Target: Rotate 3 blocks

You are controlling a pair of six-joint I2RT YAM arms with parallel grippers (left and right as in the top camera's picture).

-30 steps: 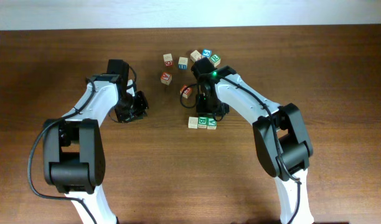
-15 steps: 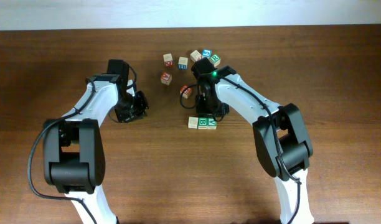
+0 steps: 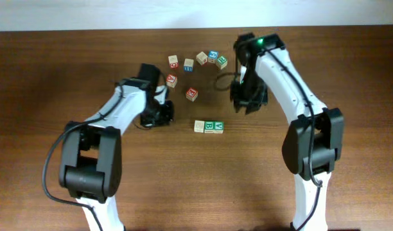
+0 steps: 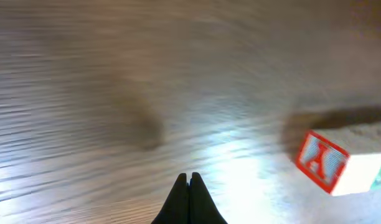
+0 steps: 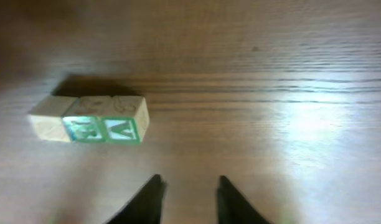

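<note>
Dark wooden desk (image 3: 363,77): the three blocks (image 3: 209,126) sit touching in a row near its middle. At their 9 o'clock the left gripper (image 4: 188,180) has its jaws pressed together, empty. At 2 o'clock the right gripper (image 5: 189,182) shows narrow, empty jaws.

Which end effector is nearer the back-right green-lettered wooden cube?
Right. Right end effector: front-right of the green-lettered wooden cube. Left end effector: far front-left.

A red-lettered cube (image 3: 192,94) lay on the brown wooden tabletop (image 3: 350,192); more lettered cubes (image 3: 189,64) clustered just above, top centre.
</note>
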